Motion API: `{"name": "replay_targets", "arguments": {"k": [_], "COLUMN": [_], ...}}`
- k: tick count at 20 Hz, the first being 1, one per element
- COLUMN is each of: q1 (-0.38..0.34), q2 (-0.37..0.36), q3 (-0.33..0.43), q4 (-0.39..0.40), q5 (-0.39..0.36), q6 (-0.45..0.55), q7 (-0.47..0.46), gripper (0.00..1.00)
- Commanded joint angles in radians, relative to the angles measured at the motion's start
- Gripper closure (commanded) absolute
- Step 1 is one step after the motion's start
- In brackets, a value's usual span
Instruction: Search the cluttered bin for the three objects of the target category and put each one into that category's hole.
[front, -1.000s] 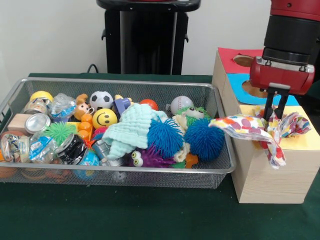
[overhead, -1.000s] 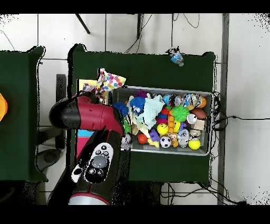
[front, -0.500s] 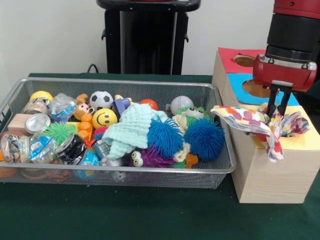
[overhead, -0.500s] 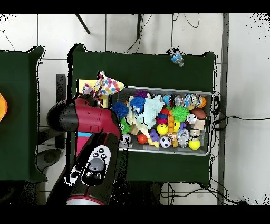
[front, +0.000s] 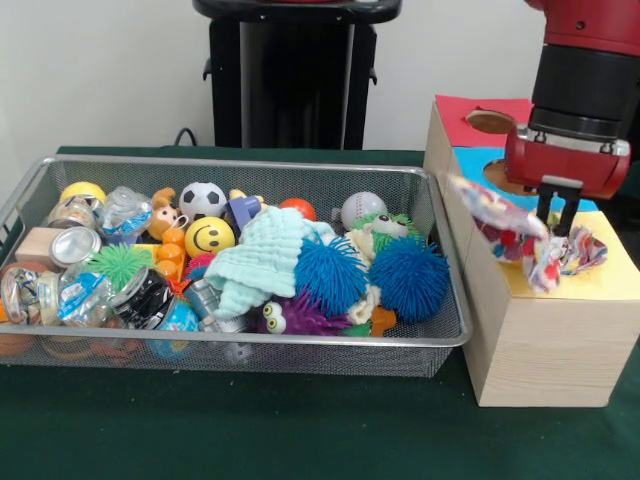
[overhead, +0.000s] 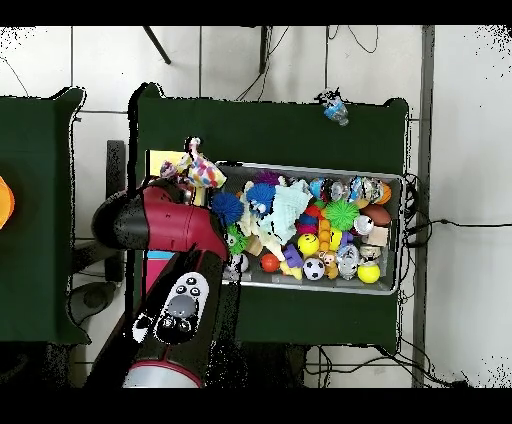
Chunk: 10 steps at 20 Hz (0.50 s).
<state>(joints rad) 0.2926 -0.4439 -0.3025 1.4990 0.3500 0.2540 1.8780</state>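
Observation:
My gripper (front: 554, 222) hangs over the yellow end of the wooden box (front: 545, 330), shut on a spotted multicoloured cloth (front: 510, 228). The cloth is bunched on the yellow top (front: 610, 270), with one flap sticking up toward the bin. In the overhead view the cloth (overhead: 199, 170) lies at the box's yellow end (overhead: 158, 159), and the red arm (overhead: 165, 225) covers the gripper. A mint-green washcloth (front: 260, 255) lies in the middle of the mesh bin (front: 250, 345). The yellow section's hole is hidden under the cloth.
The box also has a blue section with a hole (front: 505, 178) and a red section with a hole (front: 487, 121). The bin holds several balls, spiky toys (front: 408, 278), cans (front: 73, 245) and wrapped items. The bin's right rim sits close to the box.
The cloth, which was spread out and drooping over the box's front, is now gathered into a tighter bunch on the yellow top. The gripper has shifted slightly.

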Motion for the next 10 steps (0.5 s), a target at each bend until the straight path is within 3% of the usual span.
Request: {"name": "replay_targets", "arguments": {"k": [1,10], "q1": [0.008,0.015], "q2": [0.213,0.264], "q3": [0.113,0.089], "q4": [0.088,0.048], "q5": [0.015,0.020], "q6": [-0.003,-0.020], "q7": [0.217,0.194], "gripper": [1.00,1.00]}}
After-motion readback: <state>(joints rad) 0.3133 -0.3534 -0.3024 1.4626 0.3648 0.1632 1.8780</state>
